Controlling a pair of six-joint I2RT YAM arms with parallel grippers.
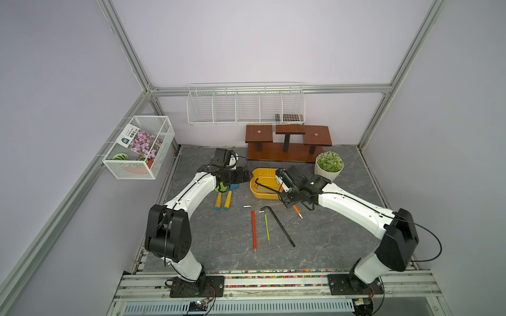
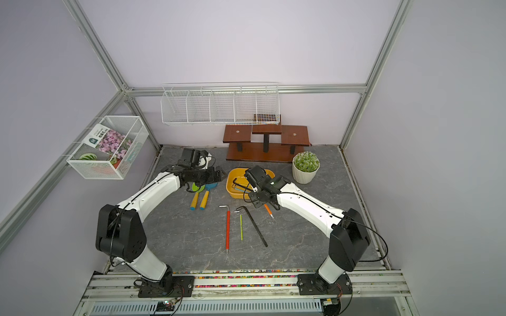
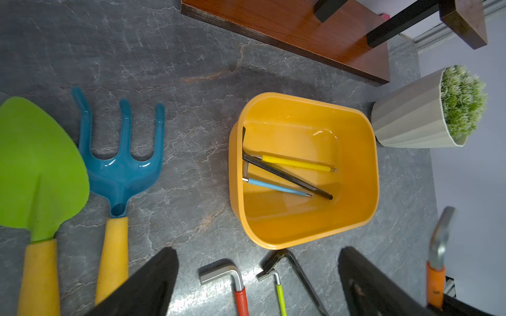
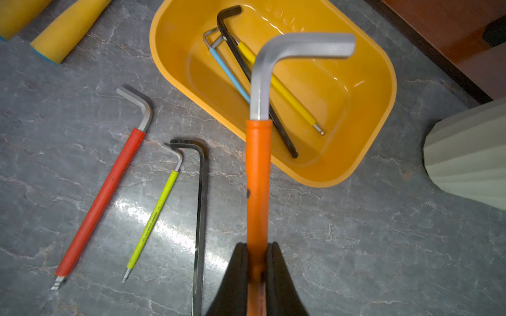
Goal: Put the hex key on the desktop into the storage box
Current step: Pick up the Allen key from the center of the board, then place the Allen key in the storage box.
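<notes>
Looking down on a dark grey marbled desktop, with two robot arms reaching in from the bottom edge of both top views. Pinched tight in the right gripper: an orange-sleeved hex key, gripped by the sleeve and tilted, its bare silver bend poised over the yellow storage box at centre frame. Lower tip clear of the desktop. Lying inside the box, crossing one another: a short black hex key, a blue-sleeved hex key and a yellow-sleeved hex key. Lying on the desktop just below the box, side by side: a red-sleeved hex key, a thin lime-green hex key and a long black hex key. Hovering just left of the box: the left gripper, fingers spread wide, holding nothing. Under that arm, a green toy spade and a blue toy rake. Right of the box, a white potted plant.
</notes>
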